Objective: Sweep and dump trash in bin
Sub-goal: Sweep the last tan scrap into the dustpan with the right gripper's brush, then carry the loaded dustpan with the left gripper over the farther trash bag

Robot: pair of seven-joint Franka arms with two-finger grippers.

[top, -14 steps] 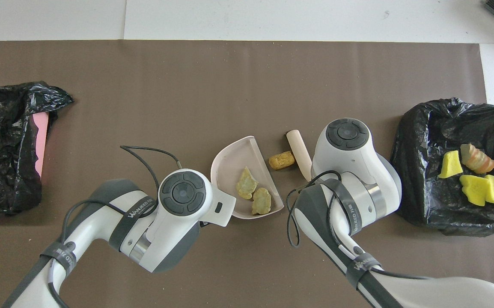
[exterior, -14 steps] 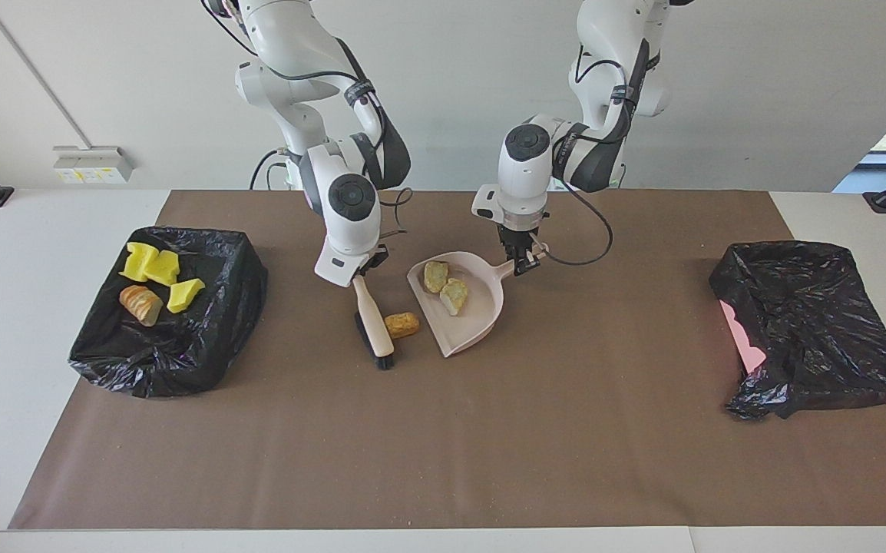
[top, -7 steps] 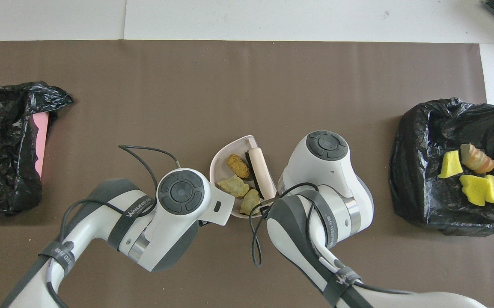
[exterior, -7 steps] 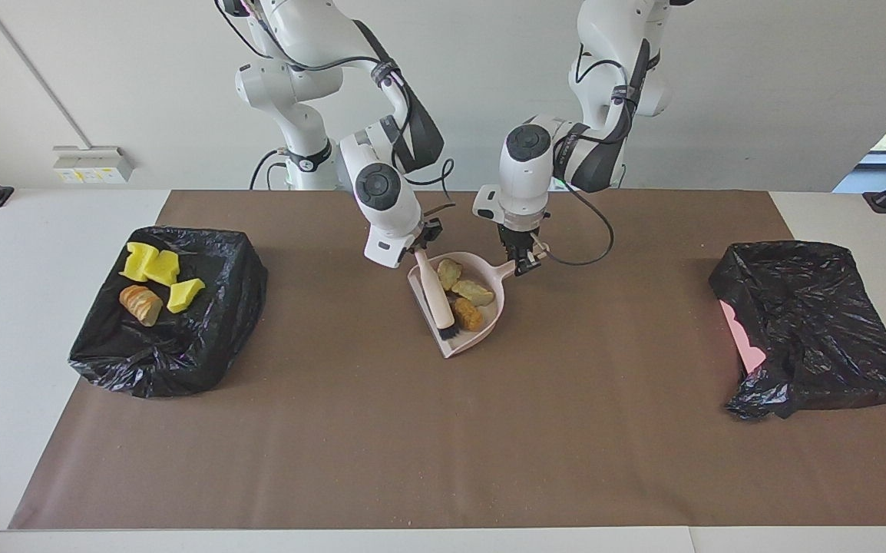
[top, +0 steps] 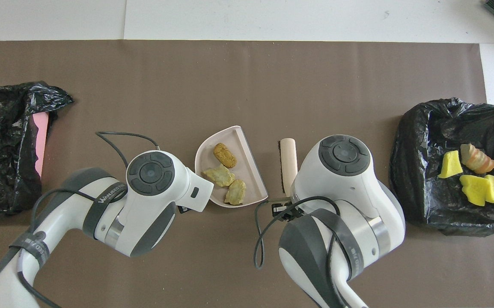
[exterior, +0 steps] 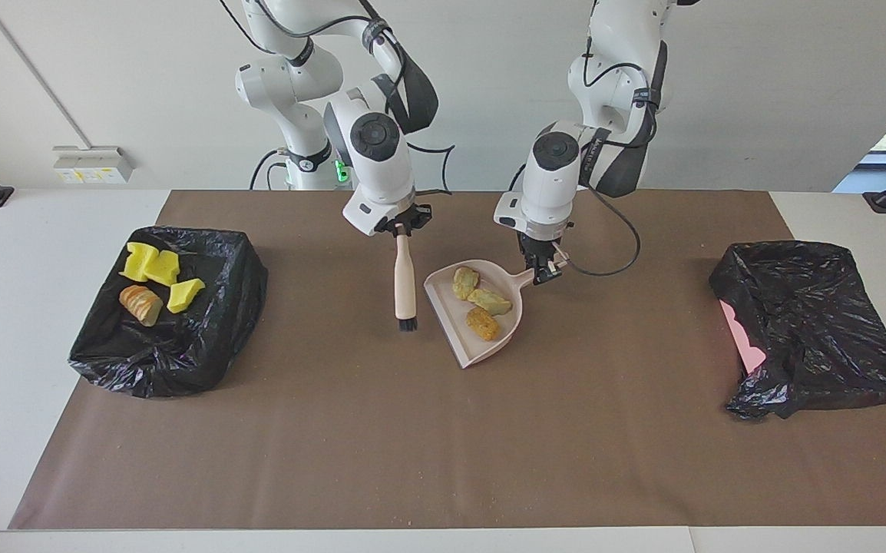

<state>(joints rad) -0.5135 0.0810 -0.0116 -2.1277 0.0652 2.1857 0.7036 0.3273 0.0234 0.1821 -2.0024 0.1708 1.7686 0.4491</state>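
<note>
A pink dustpan (exterior: pixel 458 338) (top: pixel 247 177) is in the middle of the brown mat with three tan-brown pieces of trash (exterior: pixel 483 323) (top: pixel 224 155) in it. My left gripper (exterior: pixel 543 269) is shut on the pan's handle; the wrist hides it in the overhead view. Over the mat beside the pan hangs a brush (exterior: pixel 404 284) (top: pixel 288 156), handle up and bristles down, with my right gripper (exterior: pixel 403 228) shut on its top. The black-lined bin (exterior: pixel 182 361) (top: pixel 414 179) at the right arm's end holds yellow trash (exterior: pixel 150 265) (top: pixel 482 190) and a bread chunk (exterior: pixel 141 304) (top: pixel 478 158).
A second black-bagged bin (exterior: pixel 811 322) (top: pixel 3 145) with a pink edge showing stands at the left arm's end of the table. Fine crumbs speckle the mat (exterior: pixel 443 445). Cables loop from both wrists.
The brush pushed the last brown chunk into the dustpan, then rose out of it toward the right arm's end. The dustpan shifted a little toward the left arm's end.
</note>
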